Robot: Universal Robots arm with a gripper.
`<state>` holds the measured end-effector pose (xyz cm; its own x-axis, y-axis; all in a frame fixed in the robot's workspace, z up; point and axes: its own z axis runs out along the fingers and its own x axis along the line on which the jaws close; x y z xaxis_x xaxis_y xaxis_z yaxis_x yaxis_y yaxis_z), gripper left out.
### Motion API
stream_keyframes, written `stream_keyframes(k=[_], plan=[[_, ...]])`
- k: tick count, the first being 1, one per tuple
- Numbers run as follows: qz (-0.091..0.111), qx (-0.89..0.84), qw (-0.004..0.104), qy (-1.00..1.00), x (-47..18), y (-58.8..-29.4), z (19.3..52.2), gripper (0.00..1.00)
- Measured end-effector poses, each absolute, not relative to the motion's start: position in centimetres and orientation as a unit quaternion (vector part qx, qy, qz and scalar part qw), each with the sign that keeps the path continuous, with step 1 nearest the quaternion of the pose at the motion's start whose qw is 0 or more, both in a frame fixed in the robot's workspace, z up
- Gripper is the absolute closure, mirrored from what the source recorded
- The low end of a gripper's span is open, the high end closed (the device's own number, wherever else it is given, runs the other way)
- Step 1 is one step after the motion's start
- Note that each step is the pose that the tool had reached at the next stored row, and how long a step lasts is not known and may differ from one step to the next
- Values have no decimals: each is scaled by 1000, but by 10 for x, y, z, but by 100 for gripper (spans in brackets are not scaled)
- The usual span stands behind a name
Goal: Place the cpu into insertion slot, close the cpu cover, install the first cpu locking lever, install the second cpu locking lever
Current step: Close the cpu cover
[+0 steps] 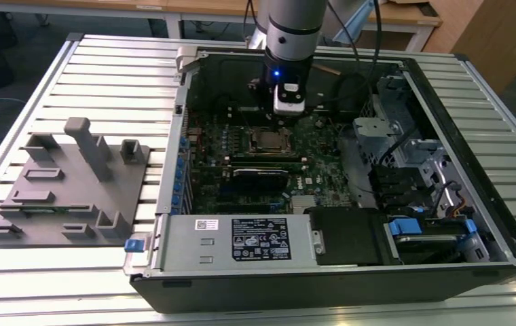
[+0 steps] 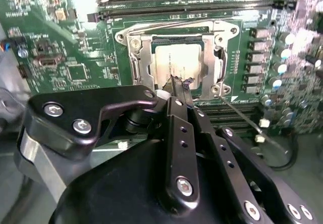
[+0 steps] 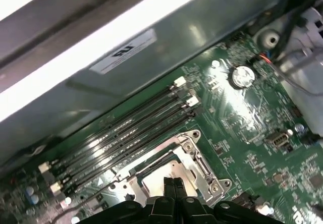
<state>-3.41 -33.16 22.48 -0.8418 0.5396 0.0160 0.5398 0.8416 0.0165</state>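
The square insertion slot [image 2: 174,38], with its dark centre and shiny metal rim, sits on the green motherboard [image 2: 75,57] directly beneath the tips of the black 2-fingered pincer [image 2: 180,82]. The cpu [image 2: 174,62], a small flat square chip with a dull silver-grey top, lies in that slot. The cpu cover [image 2: 142,62], a thin shiny metal frame with a cut-out middle, lies flat around it. In the second wrist view the pincer's own fingers [image 2: 174,95] hide the chip's nearest edge. A thin metal lever rod [image 2: 242,115] slants away from the socket corner just beside the pincer.

Past the socket from the pincer run 4 long black memory slots [image 3: 126,133], with a round silver coin cell [image 3: 244,74] farther off. In the exterior view, the open black computer case [image 1: 475,156] surrounds the pincer. A silver labelled power-supply box [image 1: 240,238] sits well apart from it at the case's other end. Outside the case, a grey moulded fixture block [image 1: 68,183] rests on the ribbed metal table [image 1: 104,61].

The grey arm [image 1: 292,34] comes straight down into the case, pincer pointing down at the socket. The fingers are pressed together with no gap and nothing is seen between them. Whether the tips touch the chip I cannot tell.
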Motion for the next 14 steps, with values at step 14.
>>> stream_keyframes(k=[14], plan=[[-10, -161, 7, -987, -34, -332, 224, 90]])
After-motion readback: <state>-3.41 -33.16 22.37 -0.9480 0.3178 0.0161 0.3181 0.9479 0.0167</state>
